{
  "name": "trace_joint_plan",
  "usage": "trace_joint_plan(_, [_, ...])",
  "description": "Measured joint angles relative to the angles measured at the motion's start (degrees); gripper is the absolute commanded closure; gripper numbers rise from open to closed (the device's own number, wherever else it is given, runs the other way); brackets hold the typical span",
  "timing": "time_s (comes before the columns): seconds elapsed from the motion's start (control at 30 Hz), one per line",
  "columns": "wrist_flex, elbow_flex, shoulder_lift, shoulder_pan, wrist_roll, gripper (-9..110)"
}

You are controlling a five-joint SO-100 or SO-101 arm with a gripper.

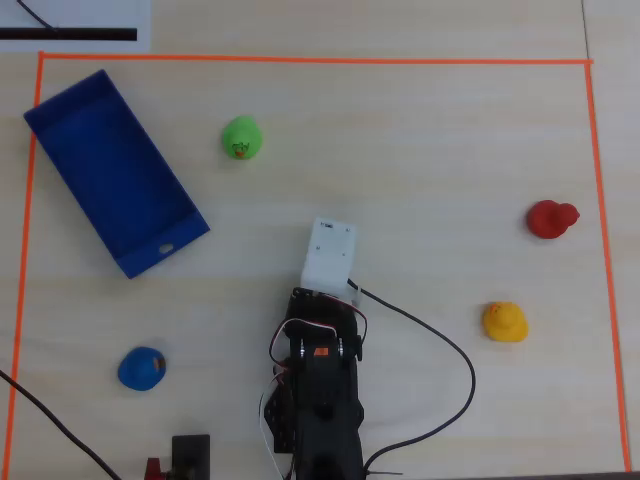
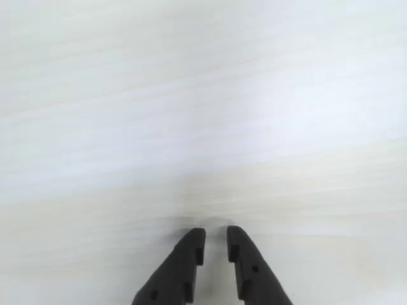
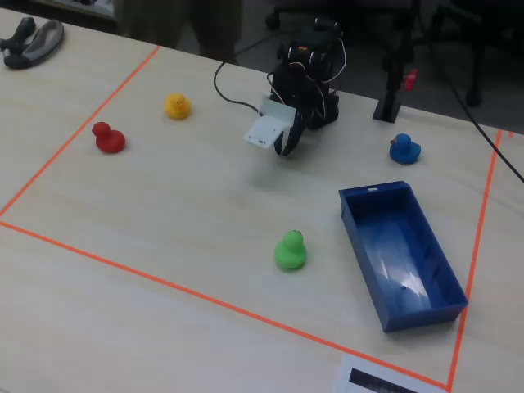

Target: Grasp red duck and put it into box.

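The red duck (image 1: 551,218) sits on the table at the right in the overhead view, and at the left in the fixed view (image 3: 107,138). The blue box (image 1: 165,245) lies empty at the upper left of the overhead view; it also shows in the fixed view (image 3: 401,246). The arm is folded near its base. My gripper (image 2: 216,235) hangs over bare table, far from duck and box, its jaws a narrow gap apart with nothing between them. In the overhead view a white wrist housing (image 1: 329,252) hides it.
A yellow duck (image 1: 504,322) sits near the red one. A green duck (image 1: 241,138) is right of the box and a blue duck (image 1: 141,368) is at the lower left. Orange tape (image 1: 320,60) frames the work area. Cables (image 1: 450,360) trail from the base.
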Motion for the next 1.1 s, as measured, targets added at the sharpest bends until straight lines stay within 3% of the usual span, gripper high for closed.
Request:
trace_joint_plan(0.33, [0.0, 0.0, 0.0, -2.37, 0.0, 101])
trace_joint_plan(0.7, [-1.49, 0.09, -0.26, 4.31, -0.26, 97])
trace_joint_plan(0.93, [-18.46, 0.09, -0.62, 17.58, -3.6, 92])
trace_joint_plan(1.1, [-23.99, 0.09, -0.7, 27.69, -8.96, 92])
